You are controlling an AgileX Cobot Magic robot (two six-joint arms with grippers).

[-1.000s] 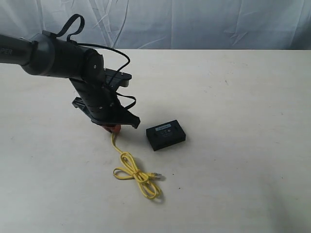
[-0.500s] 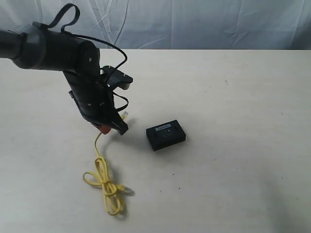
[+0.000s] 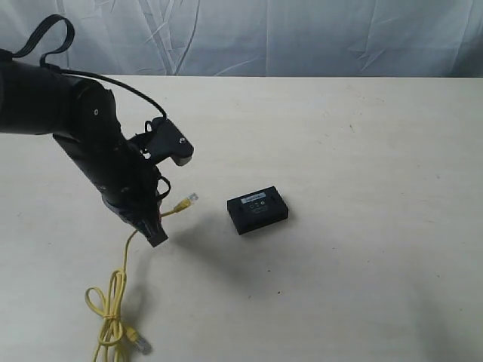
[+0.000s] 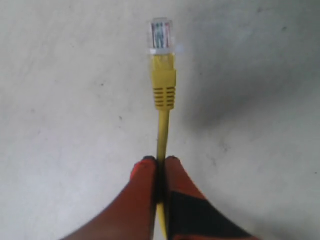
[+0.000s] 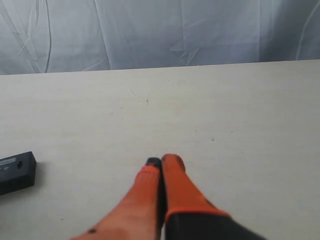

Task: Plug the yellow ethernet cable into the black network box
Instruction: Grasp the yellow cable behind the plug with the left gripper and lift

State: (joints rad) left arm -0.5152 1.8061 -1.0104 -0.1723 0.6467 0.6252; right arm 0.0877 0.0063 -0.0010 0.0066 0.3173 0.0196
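Gripping the yellow ethernet cable [image 3: 123, 260] just behind its clear plug, the left end effector [image 4: 159, 161] hangs above the bench [image 3: 377, 151] toward its left edge. The cord's loops lie at the near-left corner. The black network box [image 3: 257, 210] sits mid-bench, right of the plug and apart from it. The right end effector [image 5: 161, 161] is closed, fingertips together, holding nothing.

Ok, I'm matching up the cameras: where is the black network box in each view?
Exterior view: black network box on the table, near the picture's middle.
Left wrist view: not in it; only the yellow ethernet cable in the left claw.
Right wrist view: black network box cut off at the picture's edge.
Shared landmark: the table.
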